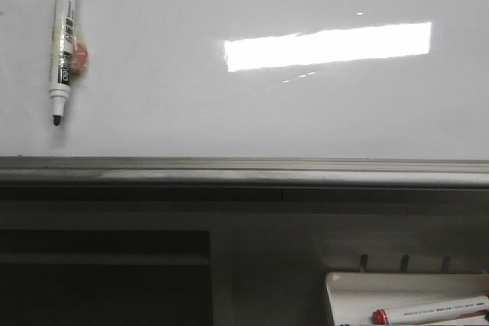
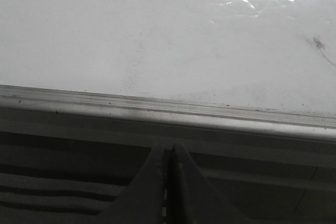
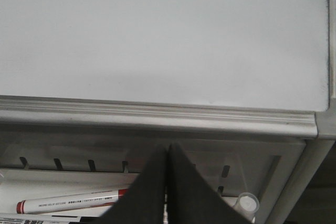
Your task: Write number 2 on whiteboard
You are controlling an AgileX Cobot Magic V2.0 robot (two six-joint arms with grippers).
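Observation:
The whiteboard (image 1: 267,112) is glossy white with a grey metal rim (image 1: 244,169) along its near edge. No number 2 shows on it. A black-tipped white marker (image 1: 63,43) lies uncapped on the board at the far left, tip toward the rim, with a small red-orange piece beside it. My left gripper (image 2: 169,145) is shut and empty, just short of the rim, with the board (image 2: 131,35) beyond it. My right gripper (image 3: 167,148) is shut and empty, short of the rim near the board's right corner (image 3: 157,40). Neither gripper shows in the front view.
A small white tray (image 1: 359,288) sits below the rim at the right and holds a red-capped marker (image 1: 432,311), which also shows in the right wrist view (image 3: 68,203), and a clear round cap (image 3: 248,201). A faint dark smudge (image 2: 317,43) marks the board.

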